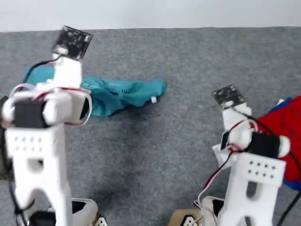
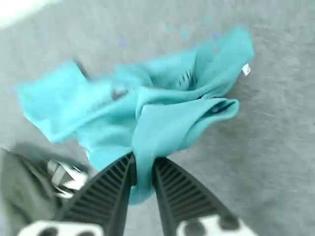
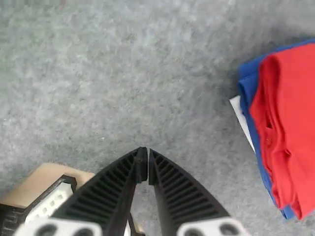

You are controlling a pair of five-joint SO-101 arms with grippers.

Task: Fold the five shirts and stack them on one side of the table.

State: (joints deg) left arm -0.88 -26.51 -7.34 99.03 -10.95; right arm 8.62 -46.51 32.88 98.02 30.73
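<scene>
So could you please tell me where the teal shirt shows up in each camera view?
High view: the teal shirt lies crumpled at upper left, partly behind the left arm.
Left wrist view: it spreads ahead of the left claw, which pinches one fold.
Right wrist view: faces the red shirt atop a blue shirt instead.
Shared landmark: the grey table cover.

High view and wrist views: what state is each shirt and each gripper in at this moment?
teal shirt: unfolded, crumpled on the table, one fold pinched by the left gripper.
red shirt: folded, lying on top of the blue shirt.
blue shirt: folded, under the red shirt.
left gripper: shut on the teal shirt.
right gripper: shut, holding nothing.
</scene>
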